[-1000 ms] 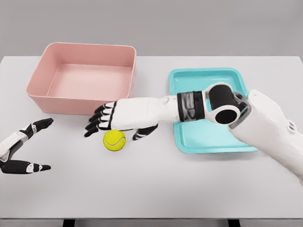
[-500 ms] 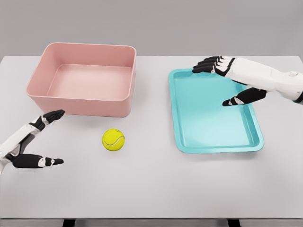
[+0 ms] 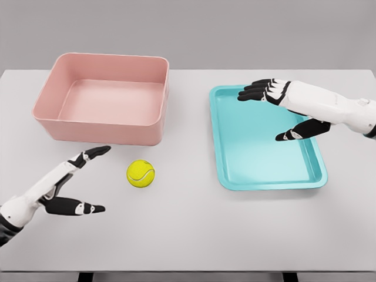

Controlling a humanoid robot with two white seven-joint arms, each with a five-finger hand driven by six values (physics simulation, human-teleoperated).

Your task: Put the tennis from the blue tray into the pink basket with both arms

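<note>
A yellow tennis ball [image 3: 141, 174] lies on the white table between the pink basket [image 3: 104, 97] and the blue tray [image 3: 264, 136], just in front of the basket's right corner. My left hand [image 3: 88, 179] is open a short way left of the ball, thumb and fingers spread toward it without touching. My right hand [image 3: 273, 111] hovers open over the far right part of the tray and holds nothing. The basket and the tray both hold nothing.
The white table [image 3: 194, 229] stretches wide in front of the ball and tray. Its front edge runs along the bottom of the view.
My right arm let go of the ball beside the basket and drew back over the tray. My left hand has moved right, closer to the ball. The ball stayed put.
</note>
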